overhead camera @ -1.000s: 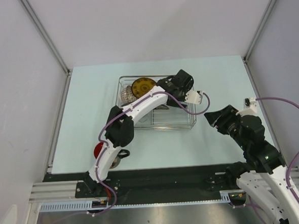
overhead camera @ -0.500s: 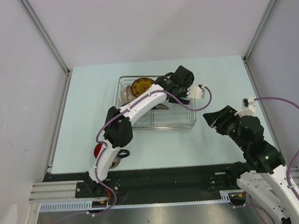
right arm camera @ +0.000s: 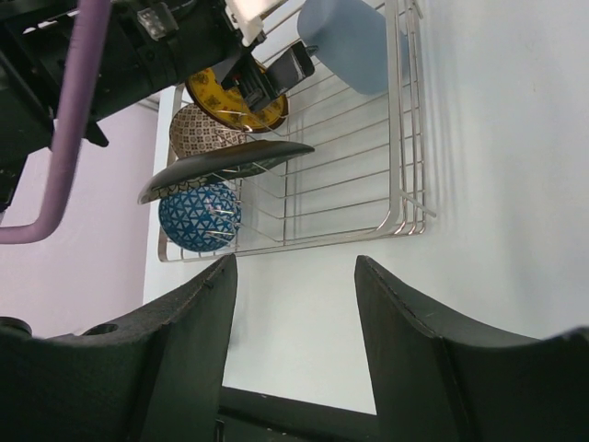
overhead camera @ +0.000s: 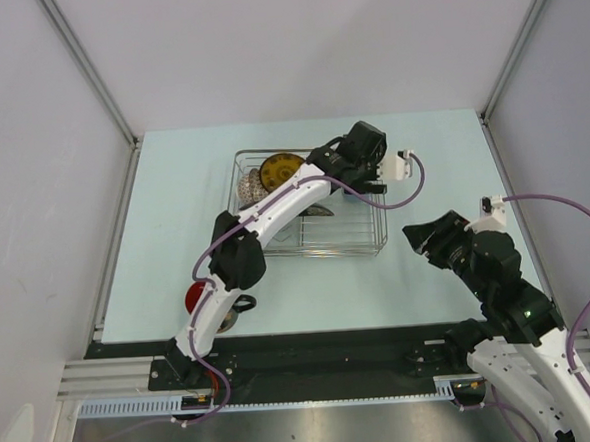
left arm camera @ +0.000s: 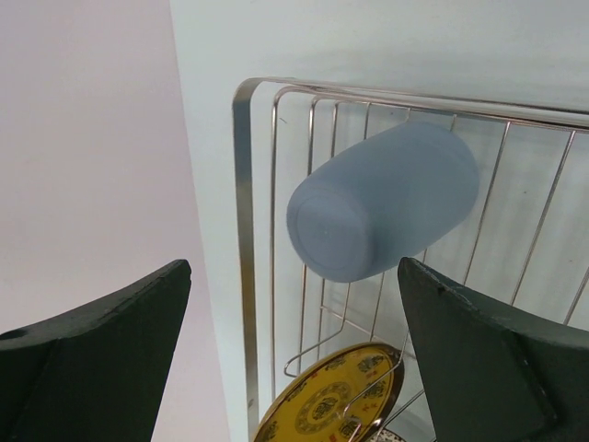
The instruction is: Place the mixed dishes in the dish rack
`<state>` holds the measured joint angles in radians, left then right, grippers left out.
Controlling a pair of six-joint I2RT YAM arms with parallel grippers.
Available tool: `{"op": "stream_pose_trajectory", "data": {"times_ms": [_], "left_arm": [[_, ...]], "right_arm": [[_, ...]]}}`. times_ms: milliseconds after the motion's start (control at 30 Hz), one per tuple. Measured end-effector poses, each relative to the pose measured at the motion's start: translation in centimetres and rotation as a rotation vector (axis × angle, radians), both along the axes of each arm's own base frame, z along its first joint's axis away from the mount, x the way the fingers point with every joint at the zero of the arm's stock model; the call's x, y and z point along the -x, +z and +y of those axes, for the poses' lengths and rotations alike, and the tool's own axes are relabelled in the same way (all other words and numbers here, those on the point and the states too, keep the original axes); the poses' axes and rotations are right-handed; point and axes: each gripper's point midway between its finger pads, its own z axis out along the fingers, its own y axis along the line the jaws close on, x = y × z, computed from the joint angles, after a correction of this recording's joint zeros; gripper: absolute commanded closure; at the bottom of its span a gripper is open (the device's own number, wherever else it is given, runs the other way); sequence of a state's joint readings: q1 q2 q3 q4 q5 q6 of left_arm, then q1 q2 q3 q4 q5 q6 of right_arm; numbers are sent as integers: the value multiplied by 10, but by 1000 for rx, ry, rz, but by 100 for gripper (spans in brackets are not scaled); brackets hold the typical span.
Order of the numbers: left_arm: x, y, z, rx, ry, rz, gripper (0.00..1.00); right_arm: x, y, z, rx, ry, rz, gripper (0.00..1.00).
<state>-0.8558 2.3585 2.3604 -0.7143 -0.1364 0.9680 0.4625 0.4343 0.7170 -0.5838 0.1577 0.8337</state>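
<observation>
Light-blue cup [left arm camera: 382, 203]: on its side, far-right corner of rack [left arm camera: 241, 230], released. Left fingers [left arm camera: 110, 341]: spread, empty, drifted slightly right above it. Right fingers [right arm camera: 184, 368]: part-spread, empty, right of rack. Mug [overhead camera: 195, 295]: near-left on desk [overhead camera: 156, 239], still to load.

Nothing I can see here carries readable writing: no label, brand, number or sign. The plate [left arm camera: 327, 405] has a yellow round motif filled with fine dark ornament, but it is too small to tell whether any of it is lettering.
</observation>
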Motion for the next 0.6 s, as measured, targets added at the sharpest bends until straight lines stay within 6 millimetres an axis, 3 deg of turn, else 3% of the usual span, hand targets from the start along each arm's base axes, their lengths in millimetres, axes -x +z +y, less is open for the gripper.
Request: {"op": "stream_pose_trajectory", "data": {"times_ms": [133,400,500,600], "left_arm": [[-1,-11,-1,-8,6,16,0],[-2,-6,2,7,25,14,0],[-2,14,7,37,45,-1,0],[4,53,17,90,63,-32,0]], "right_arm": [[1,-1,-1,3,-3,3,41],[1,-2,-1,5,-2,7,40],[2,-3,-1,8,-1,8,38],[2,-4,-1,22,5,10,38]]}}
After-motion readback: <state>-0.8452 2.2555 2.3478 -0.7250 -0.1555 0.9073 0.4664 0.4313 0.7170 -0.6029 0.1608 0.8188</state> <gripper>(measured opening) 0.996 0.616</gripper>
